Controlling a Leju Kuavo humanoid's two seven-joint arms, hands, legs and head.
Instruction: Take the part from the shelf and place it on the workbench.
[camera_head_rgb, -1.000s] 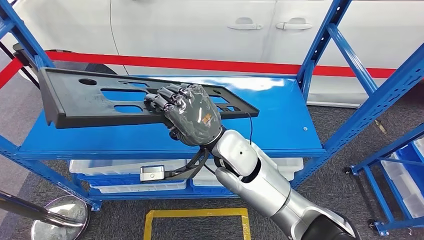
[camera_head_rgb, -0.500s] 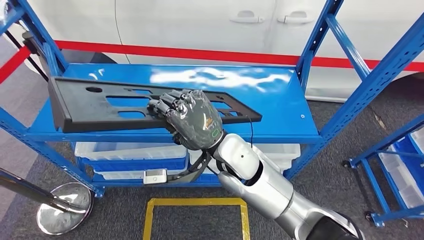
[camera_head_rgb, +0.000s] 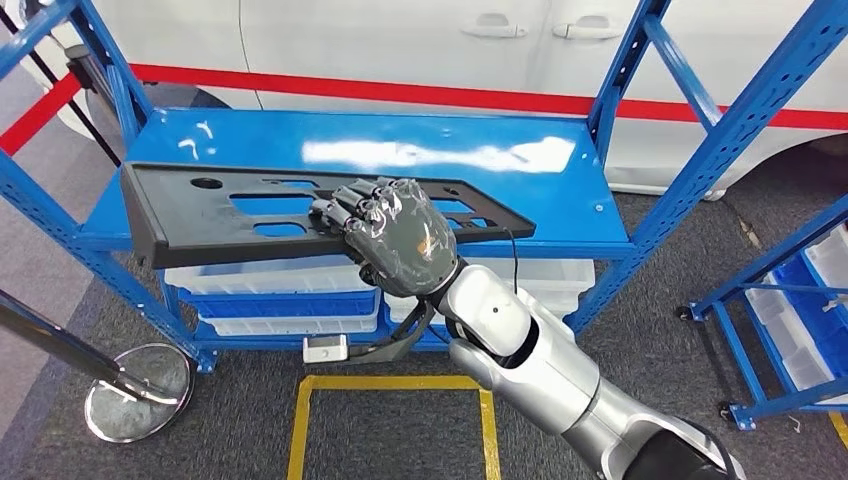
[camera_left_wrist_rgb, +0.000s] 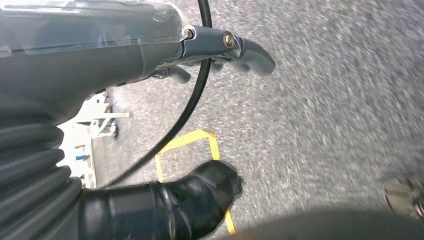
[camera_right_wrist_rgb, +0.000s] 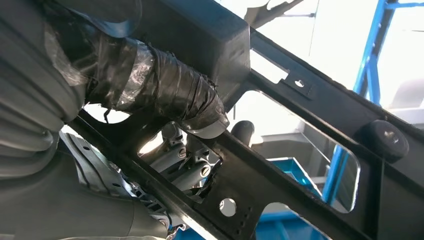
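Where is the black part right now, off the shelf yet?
In the head view the black part is gripped by the right hand at its near edge. It hangs left of centre over the blue shelf, its near edge past the shelf front.

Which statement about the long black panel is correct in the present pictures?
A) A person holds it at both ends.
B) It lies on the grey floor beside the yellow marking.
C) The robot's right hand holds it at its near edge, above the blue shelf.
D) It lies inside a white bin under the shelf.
C: in the head view the right hand grips the near edge of the black panel over the blue shelf.
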